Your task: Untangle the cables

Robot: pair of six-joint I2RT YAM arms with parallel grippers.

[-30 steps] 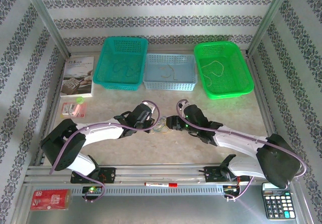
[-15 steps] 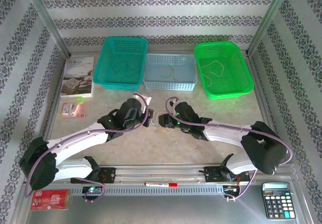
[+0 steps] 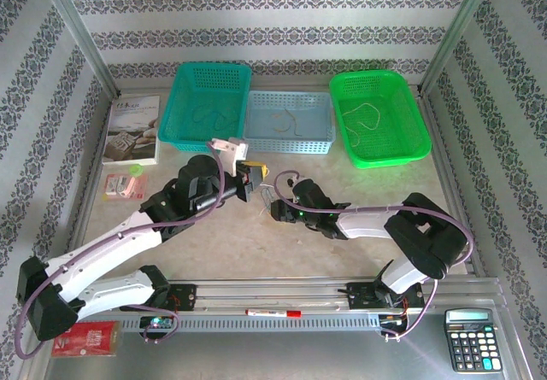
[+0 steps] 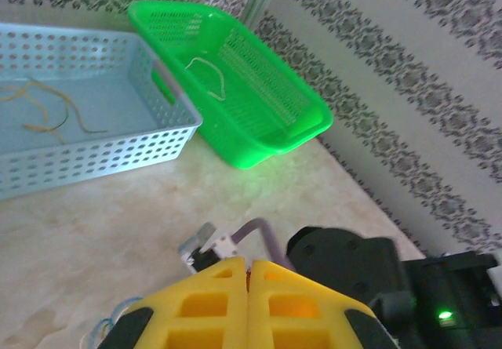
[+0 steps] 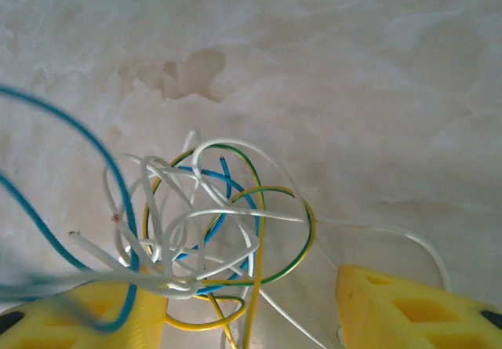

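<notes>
plainly the cables (image 5: pixel 212 223) are a light, limp knot: white, blue and yellow-green strands looped through one another, lying on the table (image 5: pixel 353 67) just ahead of the right gripper (image 5: pixel 247 286), with some draped over one of its yellow fingers (image 5: pixel 118 318). they look thin and springy, likely to slip from a loose pinch and to cinch tighter if the whole clump is tugged. the best hold is probably a single free end or an outer loop, such as the blue strand (image 5: pixel 94 141) that leaves the knot to one side. the right gripper's jaws stand wide, the knot between them. the left gripper (image 4: pixel 249 274) has its jaws pressed together; i cannot tell whether a strand is caught there. beyond it stand a pale blue basket (image 4: pixel 94 141) and a green basket (image 4: pixel 259 106), each with a loose strand inside.
</notes>
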